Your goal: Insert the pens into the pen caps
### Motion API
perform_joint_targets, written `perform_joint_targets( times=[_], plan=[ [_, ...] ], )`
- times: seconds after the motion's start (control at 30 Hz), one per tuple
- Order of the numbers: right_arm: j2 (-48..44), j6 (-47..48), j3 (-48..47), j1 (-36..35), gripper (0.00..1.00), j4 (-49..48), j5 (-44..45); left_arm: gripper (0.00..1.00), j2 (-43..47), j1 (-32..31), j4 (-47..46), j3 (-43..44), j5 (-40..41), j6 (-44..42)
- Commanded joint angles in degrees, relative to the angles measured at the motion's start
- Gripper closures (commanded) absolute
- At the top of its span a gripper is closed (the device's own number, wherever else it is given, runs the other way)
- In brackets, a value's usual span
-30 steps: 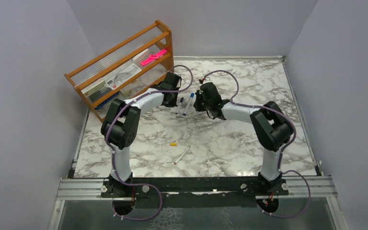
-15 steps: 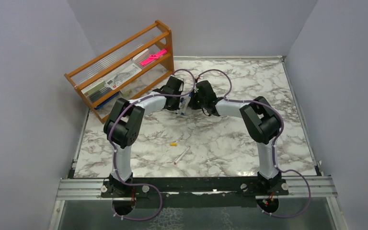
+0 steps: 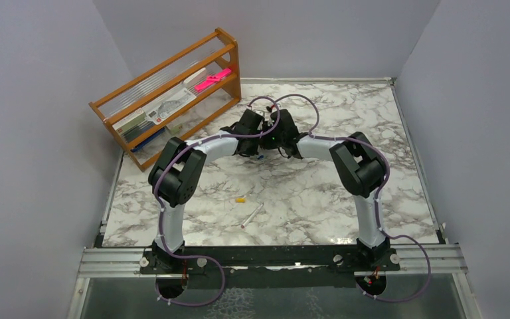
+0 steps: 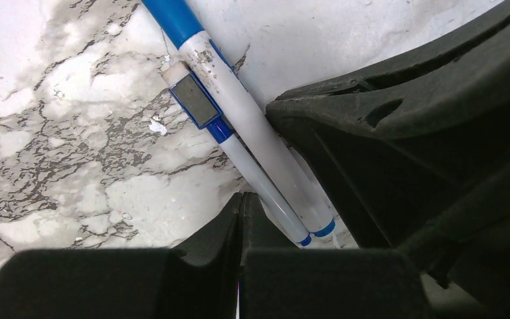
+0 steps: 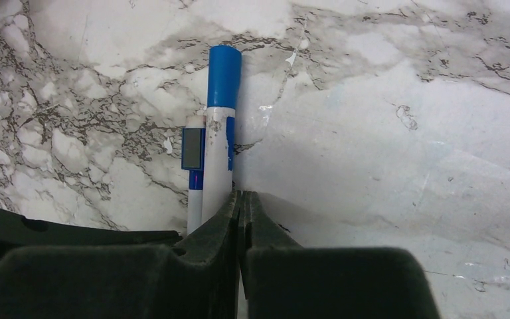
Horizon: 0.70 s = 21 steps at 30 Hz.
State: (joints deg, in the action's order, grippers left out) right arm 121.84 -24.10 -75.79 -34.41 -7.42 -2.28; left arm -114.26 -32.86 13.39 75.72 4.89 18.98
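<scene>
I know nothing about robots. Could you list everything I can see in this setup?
capped pen: 1, white with blue cap, on the table, far centre
thinner pen: 1, white and blue, lying against the capped pen
loose pen: 1, white with reddish end, near centre
cap: 1, yellow-orange, near the loose pen, apart from it
rack: 1, wooden, far left, holding a pink object among other things
table: 1, white-grey marble
left gripper: 1, black, shut, by the paired pens
right gripper: 1, black, shut, facing it

One pen point(image 5: 219, 153) is lying against a second pen point(image 5: 194, 176), just ahead of the right gripper point(image 5: 241, 196) and the left gripper point(image 4: 241, 199); a third pen point(image 3: 252, 216) and a cap point(image 3: 241, 199) are lying well to the near side of both.
</scene>
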Motion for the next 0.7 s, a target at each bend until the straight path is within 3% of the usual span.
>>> perform_joint_targets(
  times=[0.0,0.43,0.67],
  plan=[
    [0.3,0.5,-0.4,0.2,0.99,-0.1,-1.3,1.00,-1.8,0.3,3.6,-1.6,-0.3,-0.2],
    [-5.6,-2.1,10.9,0.2,0.99,-5.3,-4.9,0.98,0.3,2.7,3.7,-1.5,0.8,-1.1],
    [-8.1,-2.1,11.7,0.2,0.99,-4.0,-4.3,0.97,0.9,2.8,3.6,-1.4,0.3,-1.0]
  ],
)
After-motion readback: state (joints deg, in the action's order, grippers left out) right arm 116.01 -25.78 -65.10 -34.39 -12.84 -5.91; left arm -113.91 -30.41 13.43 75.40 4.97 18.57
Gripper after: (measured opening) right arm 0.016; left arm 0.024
